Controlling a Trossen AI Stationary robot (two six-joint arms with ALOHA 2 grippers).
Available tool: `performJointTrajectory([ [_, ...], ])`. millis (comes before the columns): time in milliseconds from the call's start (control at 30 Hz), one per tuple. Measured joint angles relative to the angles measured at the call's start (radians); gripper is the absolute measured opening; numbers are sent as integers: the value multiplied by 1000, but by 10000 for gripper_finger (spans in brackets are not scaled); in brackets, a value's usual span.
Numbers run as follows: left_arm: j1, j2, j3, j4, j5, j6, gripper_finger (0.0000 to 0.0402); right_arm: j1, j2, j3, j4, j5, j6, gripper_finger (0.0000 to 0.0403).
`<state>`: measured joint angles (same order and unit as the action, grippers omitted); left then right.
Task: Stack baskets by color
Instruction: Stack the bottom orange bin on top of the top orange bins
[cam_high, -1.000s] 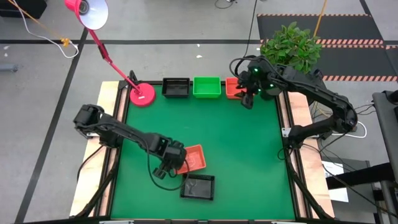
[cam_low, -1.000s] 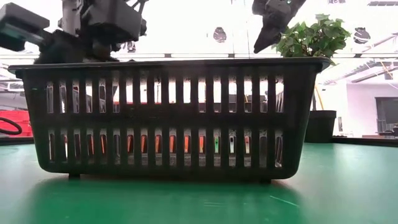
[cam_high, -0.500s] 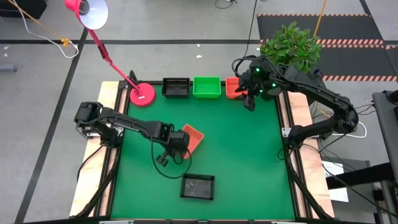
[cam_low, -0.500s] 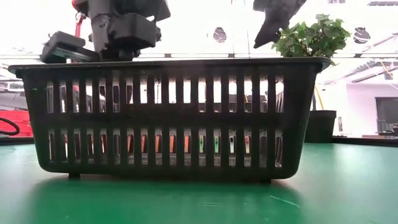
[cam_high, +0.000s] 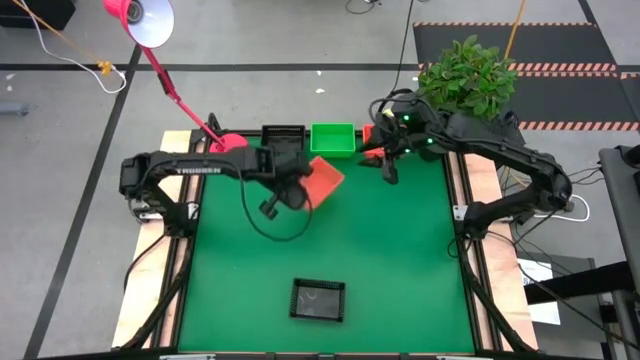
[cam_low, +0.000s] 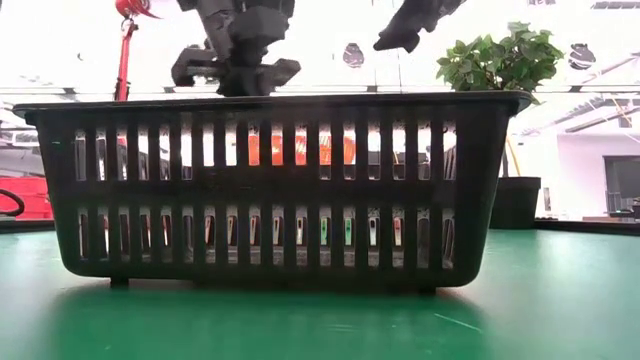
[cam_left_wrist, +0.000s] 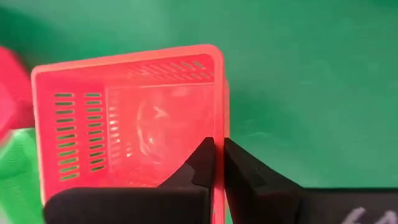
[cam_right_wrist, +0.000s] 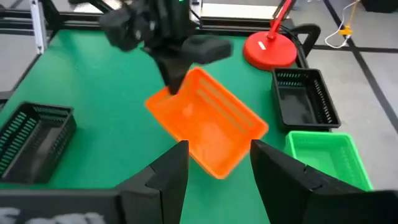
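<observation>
My left gripper (cam_high: 297, 188) is shut on an orange-red basket (cam_high: 322, 180) and holds it in the air over the far middle of the table; the right wrist view shows the basket (cam_right_wrist: 208, 124) too. A black basket (cam_high: 283, 137), a green basket (cam_high: 333, 139) and another orange-red basket (cam_high: 368, 138), partly hidden by my right arm, stand on their bottoms in a row at the far edge. A second black basket (cam_high: 318, 300) stands near the front edge and fills the low view (cam_low: 270, 190). My right gripper (cam_high: 388, 166) hangs open and holds nothing at the far right. My left gripper pinches one side wall of the orange-red basket at its rim (cam_left_wrist: 219, 127), with one finger (cam_left_wrist: 202, 163) inside the basket and the other outside. The fingers come from above, pointing steeply down. The basket hangs tilted below them, clear of the table.
A pink lamp base (cam_high: 228, 151) stands at the far left corner, its arm reaching up to the left. A potted plant (cam_high: 468, 72) stands beyond the far right corner. The green mat (cam_high: 400, 250) between the held basket and the front black basket is free.
My left gripper has taken the orange-red basket up off the mat beside the front black basket. It has carried it up and toward the far edge, rolling as it went. The basket is now turned about and tilted. My right gripper has tipped slightly.
</observation>
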<state>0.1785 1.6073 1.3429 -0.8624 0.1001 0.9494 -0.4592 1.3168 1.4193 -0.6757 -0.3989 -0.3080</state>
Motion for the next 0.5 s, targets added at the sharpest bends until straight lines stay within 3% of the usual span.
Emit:
performJointTrajectory([
  [267, 101, 0, 124, -21, 0, 89, 16, 33, 95, 0, 17, 0, -6, 169],
  [500, 110, 0, 141, -53, 1, 167, 8, 49, 166, 0, 89, 3, -53, 169],
])
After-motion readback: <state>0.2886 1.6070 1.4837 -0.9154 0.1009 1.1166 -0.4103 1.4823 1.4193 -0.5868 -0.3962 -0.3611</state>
